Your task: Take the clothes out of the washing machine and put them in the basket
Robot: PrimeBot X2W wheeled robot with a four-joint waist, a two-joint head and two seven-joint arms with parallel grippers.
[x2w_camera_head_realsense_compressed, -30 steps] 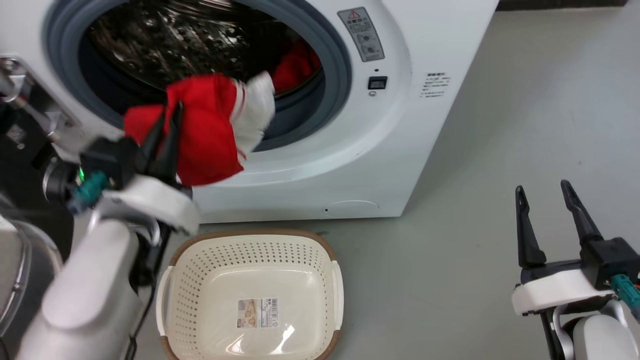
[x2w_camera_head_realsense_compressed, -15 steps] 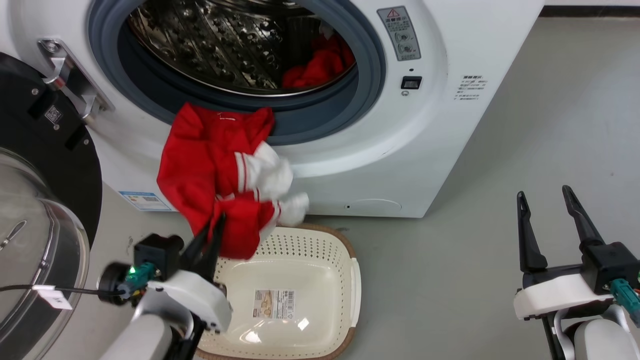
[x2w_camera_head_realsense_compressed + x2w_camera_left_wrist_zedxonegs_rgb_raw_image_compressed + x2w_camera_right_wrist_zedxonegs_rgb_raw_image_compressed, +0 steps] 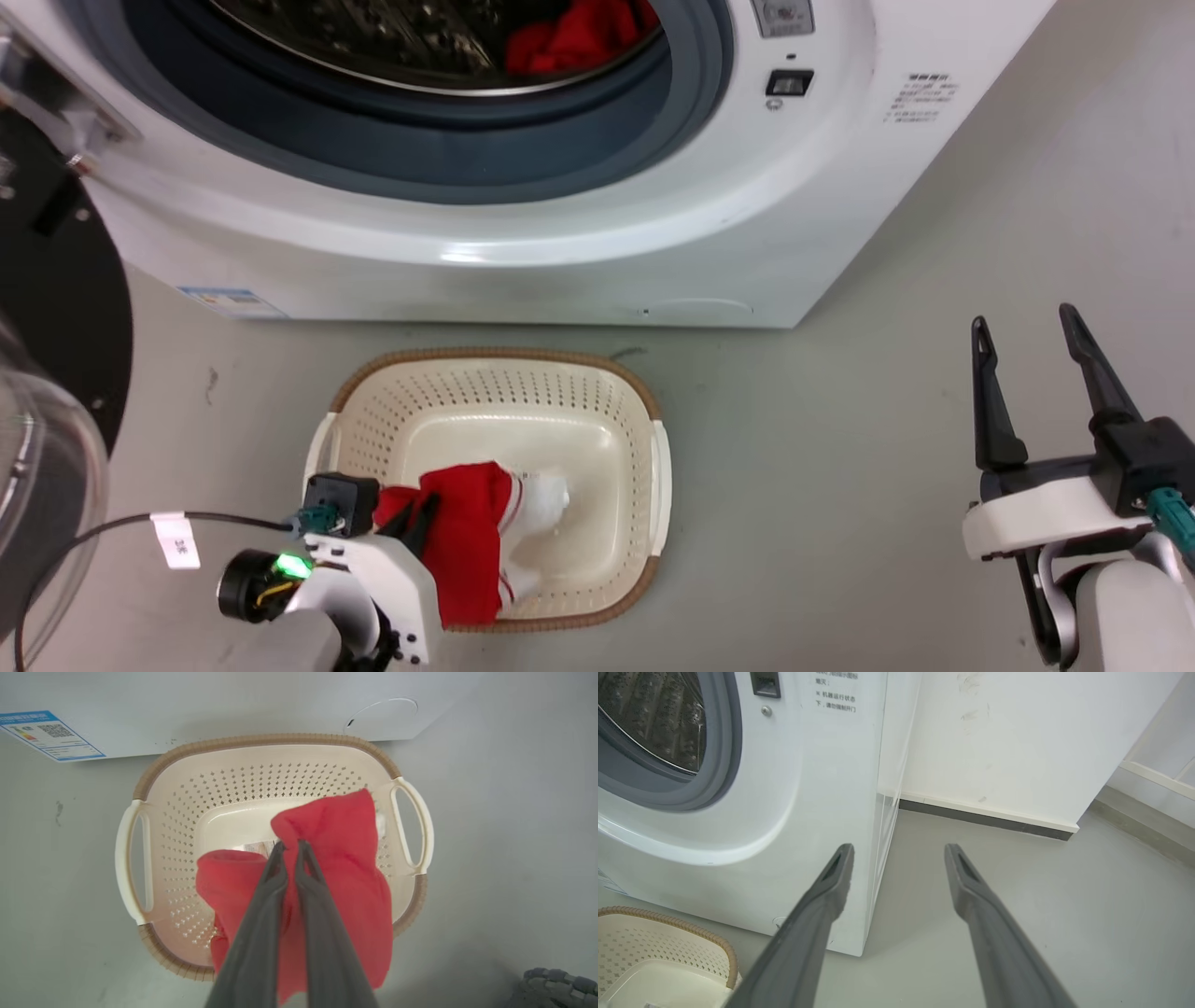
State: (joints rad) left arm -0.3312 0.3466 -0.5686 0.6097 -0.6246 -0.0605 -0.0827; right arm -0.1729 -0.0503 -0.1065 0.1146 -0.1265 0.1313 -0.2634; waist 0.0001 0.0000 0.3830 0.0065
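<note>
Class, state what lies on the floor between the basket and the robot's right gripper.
Nothing lies there. In the head view, the stretch between the basket and the right gripper is bare grey floor.

I am looking steeply down from the head camera at the grey floor (image 3: 840,467) in front of the large white front-loading washing machine (image 3: 560,252), whose lower front is crossing the top of that view. My left wrist camera is hanging close above the small cream-white perforated plastic basket with a brown woven-look rim (image 3: 261,741), pointing down at a slant along the left gripper (image 3: 289,843)'s long dark fingers. My right wrist camera is sitting low and facing forward, past the machine's front corner toward a white wall (image 3: 1017,742). All three views are sharing the basket and the machine's front.
</note>
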